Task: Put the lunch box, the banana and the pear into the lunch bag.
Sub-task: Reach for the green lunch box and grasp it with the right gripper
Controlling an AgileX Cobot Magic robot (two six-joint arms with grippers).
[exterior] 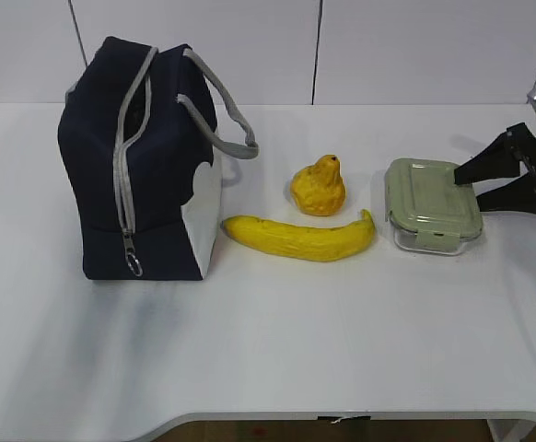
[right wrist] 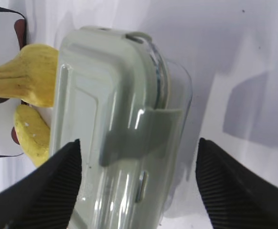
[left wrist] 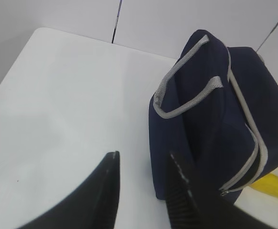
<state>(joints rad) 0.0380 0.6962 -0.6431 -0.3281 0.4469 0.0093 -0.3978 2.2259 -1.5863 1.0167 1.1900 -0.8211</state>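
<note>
a: what's the setting?

b: a white table (exterior: pixel 277 350) with a rounded front edge, against a white panelled wall (exterior: pixel 406 46) with dark seams.

a: and the things?

b: the lunch bag (exterior: pixel 144 161) stands upright at the left. the banana (exterior: pixel 300 238) lies just right of it, the pear (exterior: pixel 320 187) just behind, the lunch box (exterior: pixel 432 204) further right.

a: grippers?

b: the right gripper (right wrist: pixel 139 186) has its fingers wide apart either side of the lunch box's end. the left gripper (left wrist: pixel 144 191) is partly parted, empty, high over the table.
</note>
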